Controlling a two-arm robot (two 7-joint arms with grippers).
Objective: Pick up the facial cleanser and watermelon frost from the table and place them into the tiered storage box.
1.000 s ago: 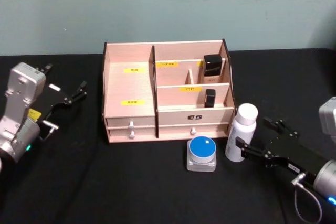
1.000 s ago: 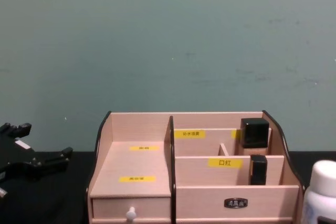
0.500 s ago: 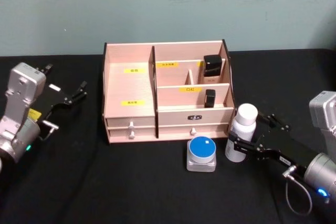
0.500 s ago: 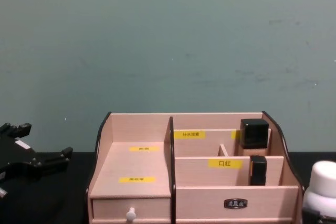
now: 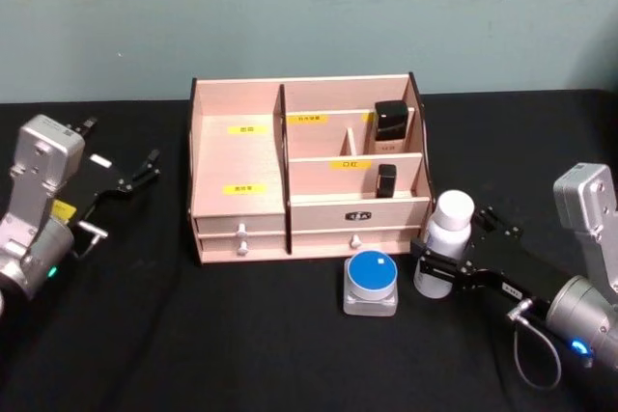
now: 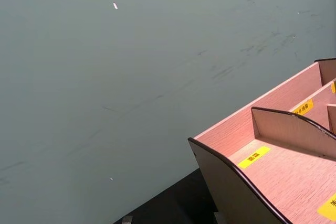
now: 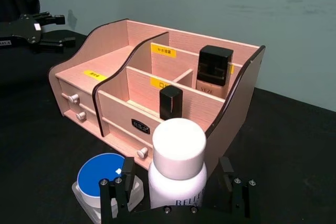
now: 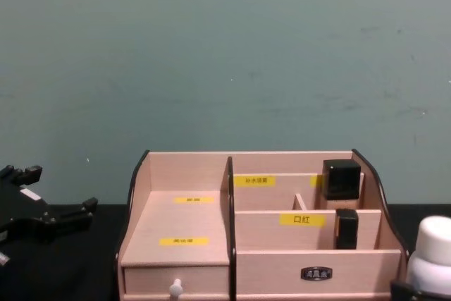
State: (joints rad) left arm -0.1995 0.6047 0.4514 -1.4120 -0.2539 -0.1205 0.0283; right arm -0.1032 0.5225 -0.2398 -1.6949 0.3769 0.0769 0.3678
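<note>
In the head view we see the tiered storage box (image 5: 241,156) at the middle of the black bench (image 5: 241,344). The facial cleanser (image 5: 450,224) stands upright at its 4 o'clock, just beside the front right corner, with the watermelon frost (image 5: 372,279) near the bottle's 8 o'clock. Our right jaws are spread either side of the bottle, and our left jaws hang spread, well apart at the box's 9 o'clock.

The right wrist view shows a gap between each jaw and the bottle, with the blue-lidded jar just beside one jaw.

In the chest view the bottle's cap sits at the box's 3 o'clock, and the left wrist view shows the box's left compartment.
</note>
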